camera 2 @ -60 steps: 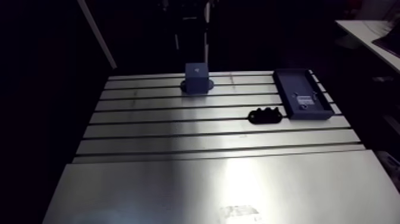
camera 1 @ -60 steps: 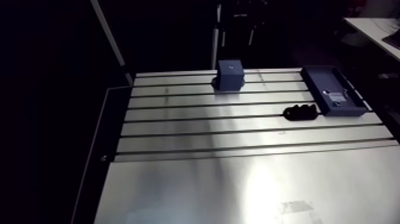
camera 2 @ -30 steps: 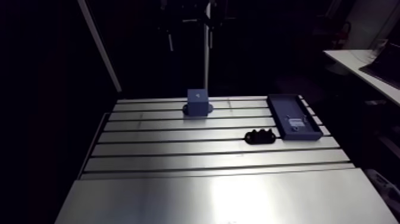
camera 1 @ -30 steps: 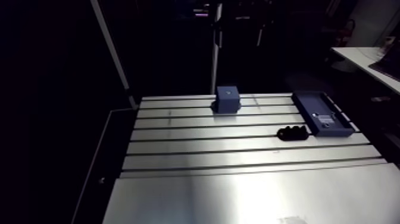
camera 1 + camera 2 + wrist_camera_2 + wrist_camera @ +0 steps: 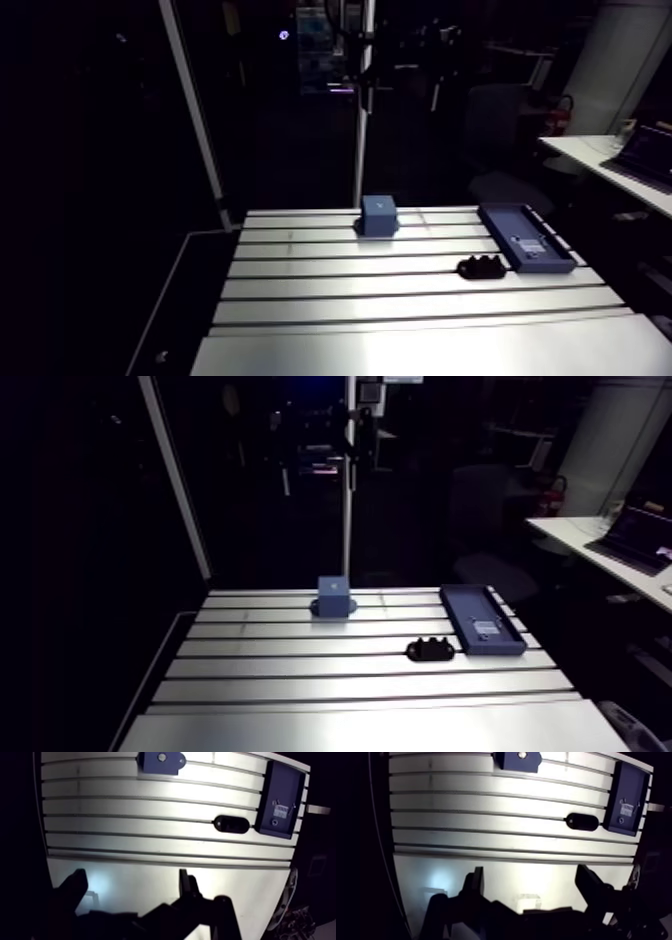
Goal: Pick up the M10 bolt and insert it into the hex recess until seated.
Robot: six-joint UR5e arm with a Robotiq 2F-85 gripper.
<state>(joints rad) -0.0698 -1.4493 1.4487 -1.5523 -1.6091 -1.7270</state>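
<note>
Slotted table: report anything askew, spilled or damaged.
Nothing stands out: the blue square block, the black lumpy holder and the shallow blue tray all sit flat on the slotted aluminium table, apart, nothing spilled.

Dim surroundings; soft glare pools on the tabletop (image 5: 486,817), slots bow in the wrist view, claw (image 5: 531,877) silhouetted black.

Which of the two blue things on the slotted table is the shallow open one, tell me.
The blue rectangular tray beside the small black oblong part: low-walled and open-topped, whereas the blue cube-shaped block stands taller.
</note>
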